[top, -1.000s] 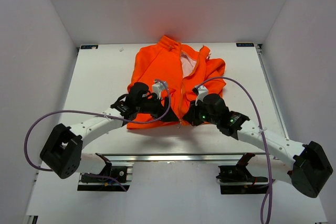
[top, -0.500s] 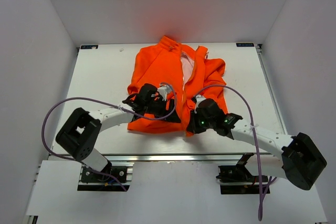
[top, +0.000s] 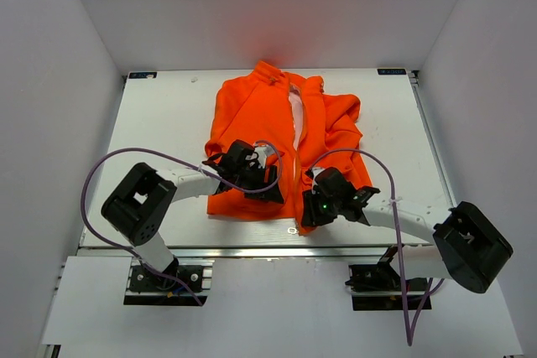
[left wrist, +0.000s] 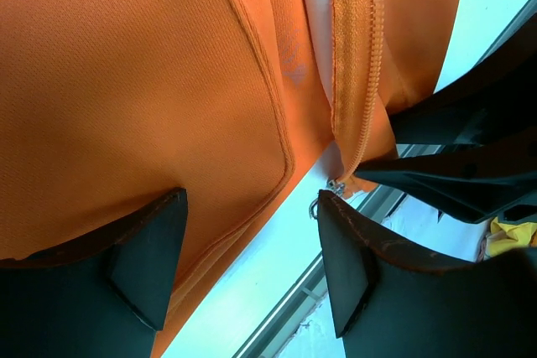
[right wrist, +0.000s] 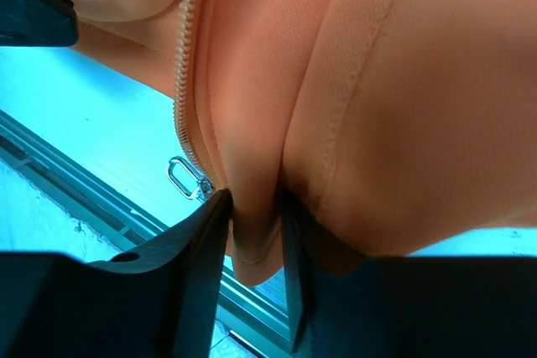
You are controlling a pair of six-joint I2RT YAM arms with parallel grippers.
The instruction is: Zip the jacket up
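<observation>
The orange jacket (top: 252, 115) lies front up on the white table (top: 159, 115), its front zipper parted at the top and showing pale lining (top: 295, 115). My left gripper (top: 268, 184) hovers open over the left panel's bottom hem (left wrist: 252, 199), its fingers (left wrist: 143, 241) astride hem and bare table, holding nothing. My right gripper (top: 309, 211) stands partly open, a fold of the right panel's hem (right wrist: 254, 199) between its fingers (right wrist: 201, 241). The metal zipper pull (right wrist: 180, 178) lies on the table just left of that fold, at the foot of the zipper teeth (left wrist: 357, 81).
A metal rail (top: 277, 251) runs along the table's near edge, just below the hem. White walls enclose the table on the left, right and back. Purple cables (top: 101, 173) loop from both arms.
The right arm has drawn back toward the near edge and the jacket's hem has slid nearer with it. The front opening has narrowed.
</observation>
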